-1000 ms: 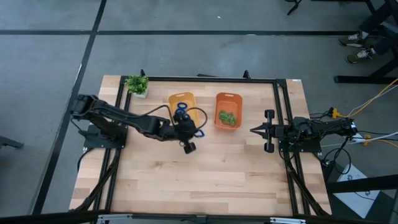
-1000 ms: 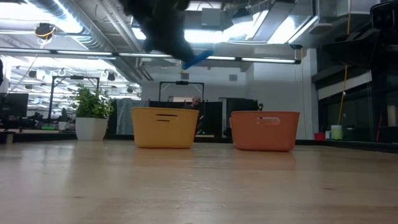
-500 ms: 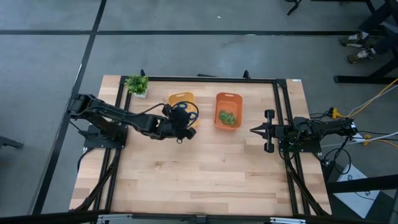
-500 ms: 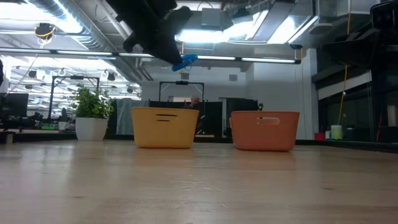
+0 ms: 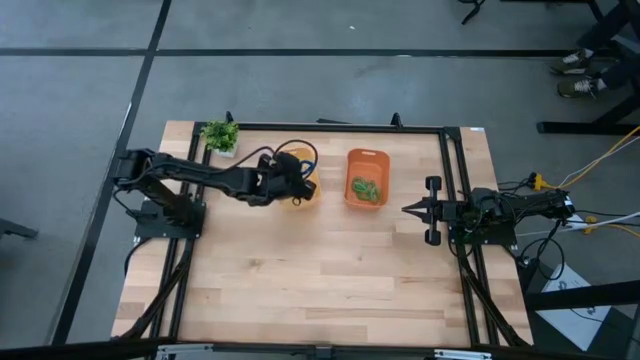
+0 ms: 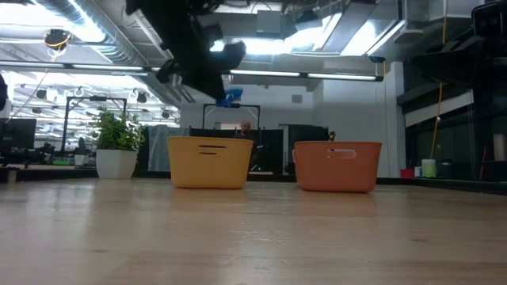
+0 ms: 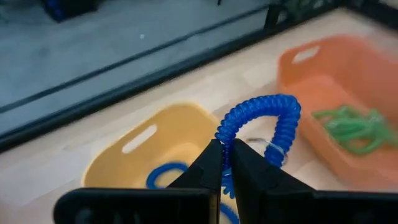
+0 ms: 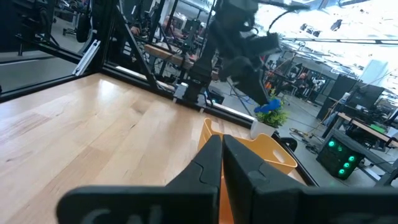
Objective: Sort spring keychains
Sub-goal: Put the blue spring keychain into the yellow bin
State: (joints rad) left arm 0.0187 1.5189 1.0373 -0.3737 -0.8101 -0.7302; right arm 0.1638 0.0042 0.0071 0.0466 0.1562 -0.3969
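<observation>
A blue spring keychain hangs in the air over the yellow bin, with my left gripper shut on it. Another blue spring keychain lies on the yellow bin's floor. Green spring keychains lie in the orange bin beside it. In the low view the held keychain shows well above the yellow bin's rim. My right gripper waits shut at the table's right side, touching nothing. My left gripper pinches the blue keychain's coil at one end of the loop between its two fingertips. The fingers slant downward, coming from the table's left. The loop stands out beyond the fingertips, lifted clear above the yellow bin.
A small potted plant stands at the far left corner, next to the yellow bin. A black frame runs along the table's far and side edges. The wooden tabletop lies bare toward the near edge.
My left gripper has carried the blue keychain from in front of the bins toward the table's far edge, until it stands over the yellow bin. Its wrist has rolled on the way. It has stayed shut on the keychain, which remains clear of everything.
</observation>
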